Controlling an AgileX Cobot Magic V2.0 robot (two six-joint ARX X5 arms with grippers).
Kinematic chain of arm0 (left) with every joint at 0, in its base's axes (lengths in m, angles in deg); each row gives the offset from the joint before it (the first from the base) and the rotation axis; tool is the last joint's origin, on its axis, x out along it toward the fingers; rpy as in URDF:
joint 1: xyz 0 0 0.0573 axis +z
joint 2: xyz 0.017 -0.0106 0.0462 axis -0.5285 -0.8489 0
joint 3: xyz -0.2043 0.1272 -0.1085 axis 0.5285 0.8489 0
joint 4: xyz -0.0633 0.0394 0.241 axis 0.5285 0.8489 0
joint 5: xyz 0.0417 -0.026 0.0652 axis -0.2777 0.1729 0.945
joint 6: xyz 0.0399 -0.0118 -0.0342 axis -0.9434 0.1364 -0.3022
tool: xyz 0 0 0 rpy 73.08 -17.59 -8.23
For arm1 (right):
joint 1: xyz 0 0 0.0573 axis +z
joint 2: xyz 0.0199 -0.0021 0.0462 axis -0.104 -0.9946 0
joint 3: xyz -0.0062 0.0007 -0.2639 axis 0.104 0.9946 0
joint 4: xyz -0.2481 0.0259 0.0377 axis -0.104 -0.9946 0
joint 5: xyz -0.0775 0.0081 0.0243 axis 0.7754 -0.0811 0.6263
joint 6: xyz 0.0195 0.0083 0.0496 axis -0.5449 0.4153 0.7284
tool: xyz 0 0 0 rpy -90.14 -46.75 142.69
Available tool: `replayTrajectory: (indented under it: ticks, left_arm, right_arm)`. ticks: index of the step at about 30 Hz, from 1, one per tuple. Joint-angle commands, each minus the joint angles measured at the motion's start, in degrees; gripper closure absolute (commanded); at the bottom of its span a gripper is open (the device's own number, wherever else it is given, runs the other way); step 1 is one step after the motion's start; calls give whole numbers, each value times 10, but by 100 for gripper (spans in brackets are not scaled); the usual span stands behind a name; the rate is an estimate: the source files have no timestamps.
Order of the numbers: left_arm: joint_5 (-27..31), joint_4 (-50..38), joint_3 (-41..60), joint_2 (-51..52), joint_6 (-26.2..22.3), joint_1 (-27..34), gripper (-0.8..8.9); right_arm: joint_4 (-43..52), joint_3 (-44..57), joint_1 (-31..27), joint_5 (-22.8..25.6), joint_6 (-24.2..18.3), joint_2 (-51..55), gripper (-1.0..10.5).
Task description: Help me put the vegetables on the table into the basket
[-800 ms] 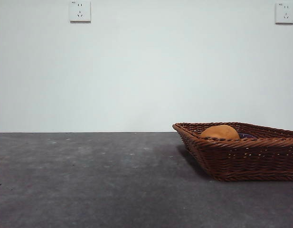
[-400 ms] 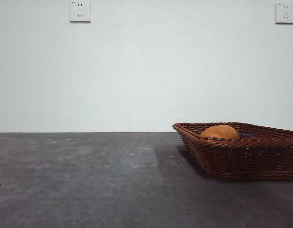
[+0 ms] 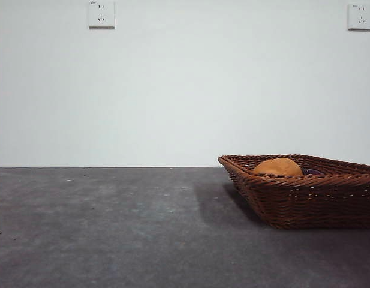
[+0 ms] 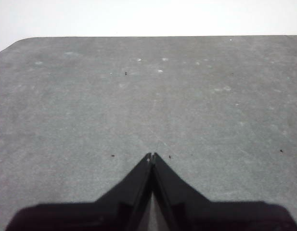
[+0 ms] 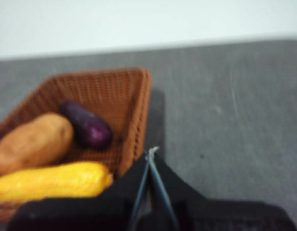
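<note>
Reddish-brown woven wicker basket (image 5: 114,96) on dark grey desk (image 4: 148,96) holds tan-orange potato (image 5: 32,142), dark purple eggplant (image 5: 86,124) and yellow corn-like lump (image 5: 52,180). Right end effector (image 5: 151,153) above desk beside basket rim, closed, empty. Left end effector (image 4: 151,156) over bare desk, closed, empty.

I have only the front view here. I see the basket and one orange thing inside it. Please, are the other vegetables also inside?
Observer: Yes. The right wrist view shows the potato, the eggplant and the yellow corn all lying in the basket.
Operator: Where is the right claw? I do not see any arm.
Observer: The right claw is shut and empty, just outside the basket's rim, near the corn.
Operator: And the left one?
Observer: The left claw is shut too, over bare table, with no vegetable in its view.
</note>
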Motion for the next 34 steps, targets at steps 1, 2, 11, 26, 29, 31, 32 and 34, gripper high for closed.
replayTrajectory:
  ticks: [1, 2, 11, 26, 29, 31, 32, 34]
  left_arm:
    - [-2, -5, 6, -1, 3, 2, 817]
    - [-2, -5, 6, -2, 3, 2, 817]
    - [-2, -3, 6, -3, 3, 2, 817]
    - [-2, -3, 6, -3, 3, 2, 817]
    - [-2, -3, 6, -3, 3, 2, 817]
    - [-2, -3, 6, -3, 3, 2, 817]
    - [-1, -3, 6, -3, 3, 2, 817]
    - [-1, -3, 6, -3, 3, 2, 817]
  right_arm:
    - [1, 5, 0, 9, 8, 2, 945]
    - [0, 6, 0, 12, 8, 2, 945]
    - [-1, 5, 0, 14, 9, 2, 946]
    - [-1, 5, 0, 14, 10, 2, 945]
    - [-1, 5, 0, 14, 9, 2, 945]
    - [-1, 5, 0, 14, 10, 2, 945]
    - [-1, 5, 0, 14, 10, 2, 945]
    - [-1, 5, 0, 14, 9, 2, 945]
